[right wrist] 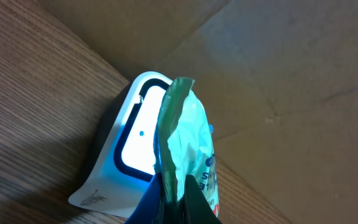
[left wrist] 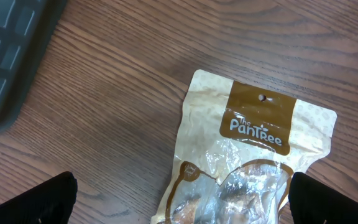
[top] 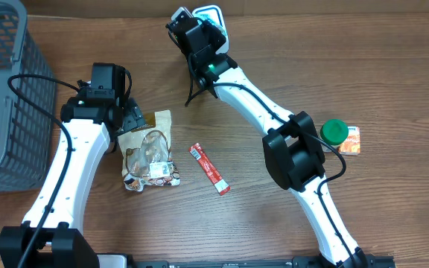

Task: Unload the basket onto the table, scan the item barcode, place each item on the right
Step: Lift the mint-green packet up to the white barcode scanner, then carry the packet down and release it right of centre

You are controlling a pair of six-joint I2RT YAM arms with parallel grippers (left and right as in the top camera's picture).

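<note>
At the table's far edge stands a white barcode scanner (right wrist: 107, 177) with a glowing window (top: 208, 13). My right gripper (right wrist: 174, 198) is shut on the lower edge of a green and teal packet (right wrist: 188, 134). It holds the packet upright right in front of the lit window; in the overhead view this gripper (top: 208, 26) is at the scanner. My left gripper (left wrist: 185, 205) is open low over a tan and clear Pantree snack bag (left wrist: 247, 143), with one finger on each side of the bag's width. From overhead that gripper (top: 129, 115) is at the top end of the bag (top: 149, 155).
A grey mesh basket (top: 6, 97) fills the left side, its corner (left wrist: 5, 56) close to my left wrist. A red stick packet (top: 210, 169) lies mid-table. A green-capped container (top: 334, 132) and an orange packet (top: 353, 140) sit at the right. A cardboard wall (right wrist: 278, 74) backs the scanner.
</note>
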